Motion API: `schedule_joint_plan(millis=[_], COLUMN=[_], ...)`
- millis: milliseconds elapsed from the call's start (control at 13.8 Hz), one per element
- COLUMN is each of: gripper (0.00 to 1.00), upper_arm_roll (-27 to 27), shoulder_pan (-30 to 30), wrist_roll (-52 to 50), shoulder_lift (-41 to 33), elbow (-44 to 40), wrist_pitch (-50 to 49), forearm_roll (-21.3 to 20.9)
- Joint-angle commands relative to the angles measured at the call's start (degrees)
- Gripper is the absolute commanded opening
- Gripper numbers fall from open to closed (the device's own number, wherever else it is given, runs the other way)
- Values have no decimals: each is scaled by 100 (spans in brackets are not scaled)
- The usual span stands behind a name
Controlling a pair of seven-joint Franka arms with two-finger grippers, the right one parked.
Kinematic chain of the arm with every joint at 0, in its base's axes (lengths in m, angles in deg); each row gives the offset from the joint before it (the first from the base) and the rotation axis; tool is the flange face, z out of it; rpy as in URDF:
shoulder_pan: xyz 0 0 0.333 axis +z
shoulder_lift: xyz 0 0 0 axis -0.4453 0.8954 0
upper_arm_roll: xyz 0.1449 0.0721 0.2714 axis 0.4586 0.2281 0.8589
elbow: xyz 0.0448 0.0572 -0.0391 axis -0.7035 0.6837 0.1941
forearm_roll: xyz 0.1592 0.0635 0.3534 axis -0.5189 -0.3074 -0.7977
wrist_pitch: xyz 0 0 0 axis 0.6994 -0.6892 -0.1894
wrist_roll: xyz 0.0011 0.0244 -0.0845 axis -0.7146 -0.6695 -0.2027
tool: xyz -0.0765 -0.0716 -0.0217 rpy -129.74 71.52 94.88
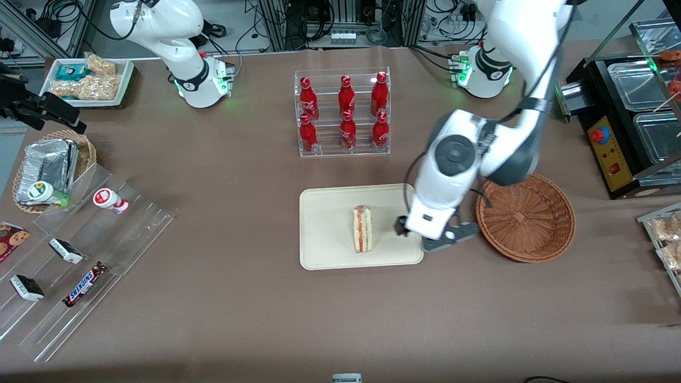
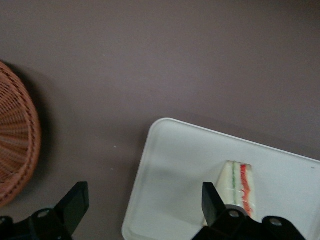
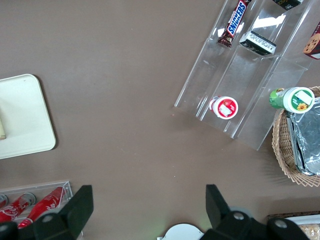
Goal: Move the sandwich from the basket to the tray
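Sandwich (image 1: 363, 229) lies on the tray (image 1: 327, 223), its cut edge with the red-orange and green filling facing up, roughly in the middle of the tray's length and midway between its near and far edges. Nothing grips it. In the wrist view the sandwich (image 2: 239, 186) shows beside one dark fingertip (image 2: 212, 197), with bare tray (image 2: 175, 170) around it.

Pincer (image 1: 432, 234) hangs over the tray's end nearest the basket (image 1: 525, 217), between sandwich and basket, and its fingers stand wide apart with nothing between them. The wrist view shows the same: pincer (image 2: 145, 200) spread, one finger over the brown desk (image 2: 150, 60) near the basket's rim (image 2: 20, 145), one over the tray.

The basket sits on the desk (image 1: 239, 298) just beside the tray, toward the working arm's end, and its woven bowl holds nothing visible.

Farther from the front camera than the tray stands a clear rack (image 1: 343, 111) of six red bottles (image 1: 346, 96). Toward the parked arm's end lies a clear stepped shelf (image 1: 80, 266) carrying a Snickers bar (image 1: 84, 284), two small dark-wrapped bars and a small white-and-red pot (image 1: 110, 200). Beside that shelf a lighter wicker basket (image 1: 85, 154) holds a foil pack (image 1: 50, 165), and a white tray of snacks (image 1: 88, 80) sits farther from the camera still.
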Motion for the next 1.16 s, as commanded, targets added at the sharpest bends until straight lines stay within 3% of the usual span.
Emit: schedule_joint_plan(millis=[0,218,582,800,1091], gripper=[100,100,100,100,100], upper_arm_roll=[-70,-70,-61,-52,-78], shoulder_pan=[661,1452,2411,2614,2641], wrist_roll=[925,2294,4291,5180,5297], shoulder_lift=[-619,-935,-1568,-2007,-2413], elbow=[360,360,343,325,273], wrist_pitch=[-447,-1036,-2038,-2391,-2672], forearm_roll=[-14,267,277,259,250])
